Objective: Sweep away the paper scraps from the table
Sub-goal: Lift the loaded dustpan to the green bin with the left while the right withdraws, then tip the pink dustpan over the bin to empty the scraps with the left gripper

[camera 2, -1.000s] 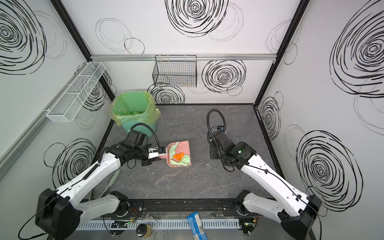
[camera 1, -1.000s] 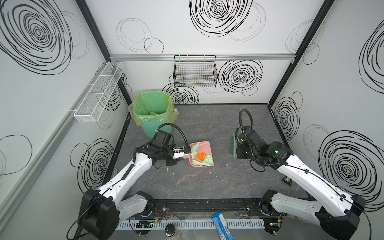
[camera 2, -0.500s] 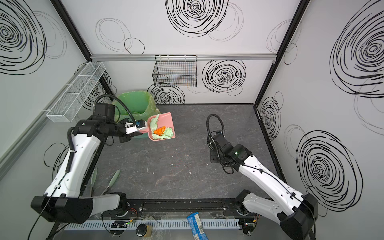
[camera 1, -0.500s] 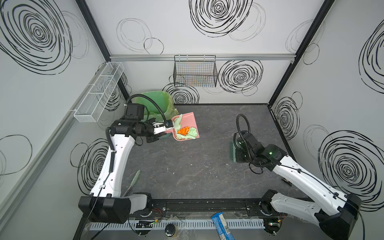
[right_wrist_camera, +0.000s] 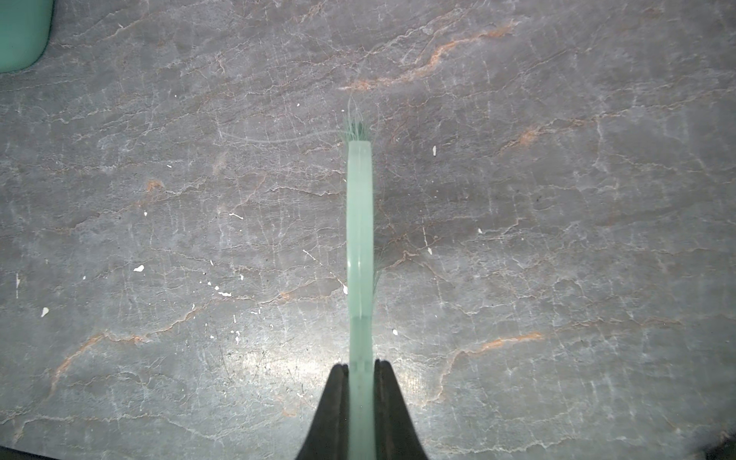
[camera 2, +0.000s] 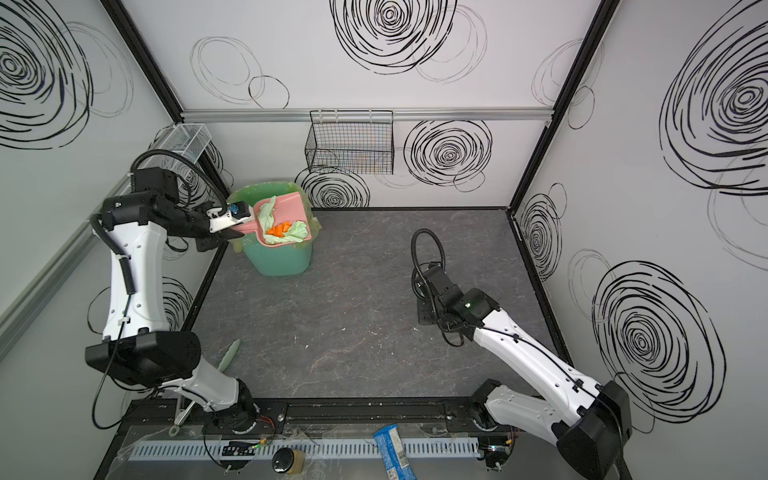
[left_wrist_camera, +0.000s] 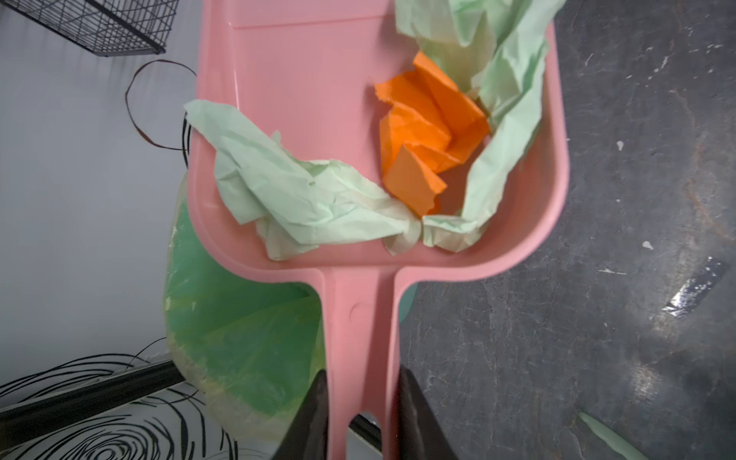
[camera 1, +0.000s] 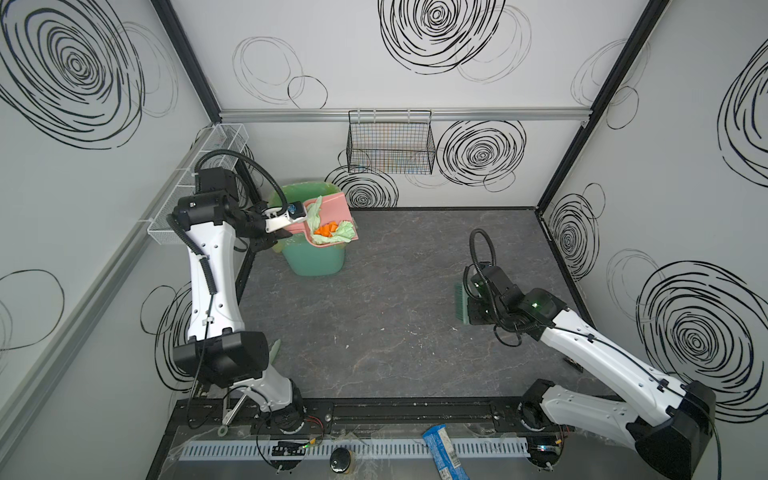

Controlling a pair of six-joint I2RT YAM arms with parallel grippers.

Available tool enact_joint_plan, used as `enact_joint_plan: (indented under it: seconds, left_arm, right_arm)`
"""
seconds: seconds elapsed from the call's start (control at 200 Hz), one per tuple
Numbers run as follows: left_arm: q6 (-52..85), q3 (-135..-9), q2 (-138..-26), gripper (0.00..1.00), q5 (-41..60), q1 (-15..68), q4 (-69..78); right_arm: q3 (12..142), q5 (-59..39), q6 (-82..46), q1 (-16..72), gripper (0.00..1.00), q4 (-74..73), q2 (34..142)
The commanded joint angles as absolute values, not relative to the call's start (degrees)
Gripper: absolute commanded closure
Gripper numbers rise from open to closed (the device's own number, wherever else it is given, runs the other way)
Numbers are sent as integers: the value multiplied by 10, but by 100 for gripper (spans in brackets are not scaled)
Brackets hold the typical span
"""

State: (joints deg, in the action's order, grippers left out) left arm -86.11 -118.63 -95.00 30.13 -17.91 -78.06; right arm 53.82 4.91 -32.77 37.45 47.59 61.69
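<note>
Your left claw is closed narrowly on the handle of the pink plastic dustpan and holds it partly over the mouth of the green liner-fitted bin. The paper scraps, crumpled orange and pale mint pieces, lie in the dustpan's tray, above the bin's rim. Your right claw is clamped tight on the flat handle of the teal hand brush, over the dark grey veined desk, well apart from the bin.

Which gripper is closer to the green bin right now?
Left. The left gripper holds the dustpan over the bin; the right gripper is far across the table, gripping the brush.
</note>
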Motion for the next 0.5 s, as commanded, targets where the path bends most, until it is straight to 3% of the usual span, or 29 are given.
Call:
enact_joint_plan:
  seconds: [0.0,0.27,0.495]
  left_arm:
    - [-891,-1257,-991,100,275,-204,-803]
    - [-919,-1475,-1139,100,144,-219,-795]
    - [-984,-1413,-1109,100,-6,-174,-666]
  right_arm:
    - [537,49,-323,372,100,456,623]
    - [537,39,-326,372,100,452,639]
    - [541,35,-329,372,100,459,651]
